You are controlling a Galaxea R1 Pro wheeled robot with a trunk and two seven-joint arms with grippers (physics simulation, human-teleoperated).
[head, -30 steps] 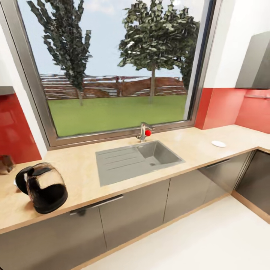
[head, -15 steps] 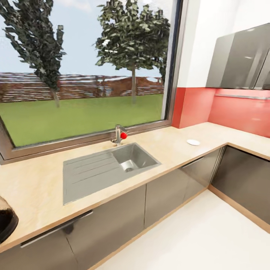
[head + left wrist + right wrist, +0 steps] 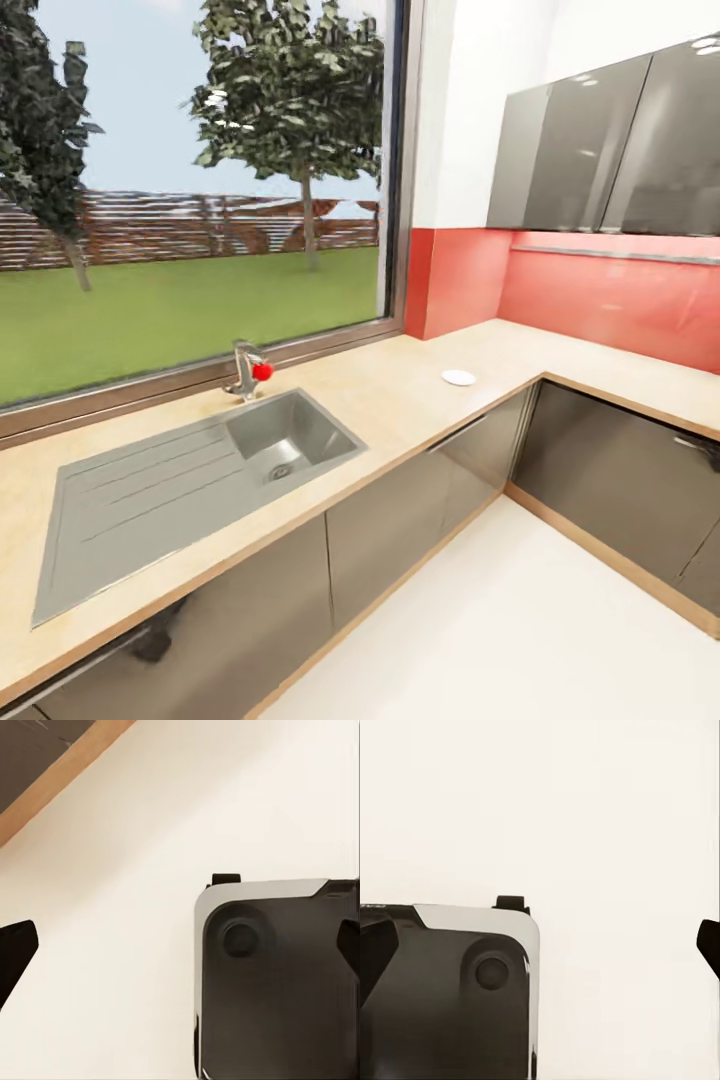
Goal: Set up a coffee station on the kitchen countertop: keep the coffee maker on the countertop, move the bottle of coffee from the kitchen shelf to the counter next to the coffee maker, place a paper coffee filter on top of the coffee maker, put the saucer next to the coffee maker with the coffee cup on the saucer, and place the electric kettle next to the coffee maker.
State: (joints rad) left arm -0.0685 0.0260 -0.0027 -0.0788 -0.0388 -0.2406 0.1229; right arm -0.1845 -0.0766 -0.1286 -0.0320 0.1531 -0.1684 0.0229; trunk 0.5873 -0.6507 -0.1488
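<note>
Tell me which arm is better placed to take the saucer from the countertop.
Probably the right. The saucer lies right of the sink on the countertop. The left gripper and right gripper both hang open over the floor.

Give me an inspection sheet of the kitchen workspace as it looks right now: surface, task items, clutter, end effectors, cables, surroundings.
Surface: light-wood kitchen countertop running along the window and turning a corner to the right, with an inset steel sink and a tap with a red knob.
Job's things: a saucer lies flat on the countertop right of the sink, with nothing on it.
Clutter: nothing seen.
End effectors: left end effector and right end effector both open, dark fingertips spread at the picture edges, holding nothing, pointing down at the pale floor and the robot's base.
Cables: nothing seen.
Surroundings: large window, red backsplash, grey wall cabinets, dark grey base cabinets.
</note>
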